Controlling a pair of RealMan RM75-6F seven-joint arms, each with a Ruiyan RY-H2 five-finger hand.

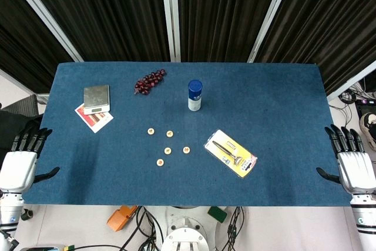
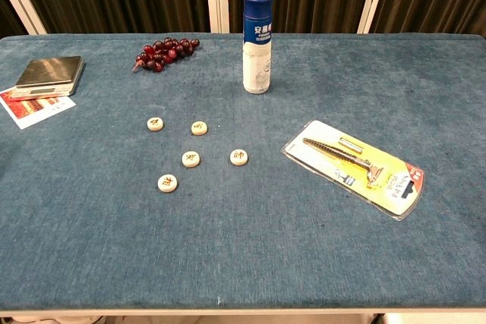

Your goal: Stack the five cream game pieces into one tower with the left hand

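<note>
Still five game pieces (image 2: 191, 158) unstacked.

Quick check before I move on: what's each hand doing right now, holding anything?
Left hand: open, holding nothing, at the table's left edge.
Right hand: open, holding nothing, at the table's right edge.

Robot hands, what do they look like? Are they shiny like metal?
In the head view, the left hand has a smooth white, shell-like back and the right hand a silver-grey one; each has black fingers and a black thumb, on a white wrist. The left one looks like plastic, the right one more like shiny metal. No markings or cables show on them.
</note>
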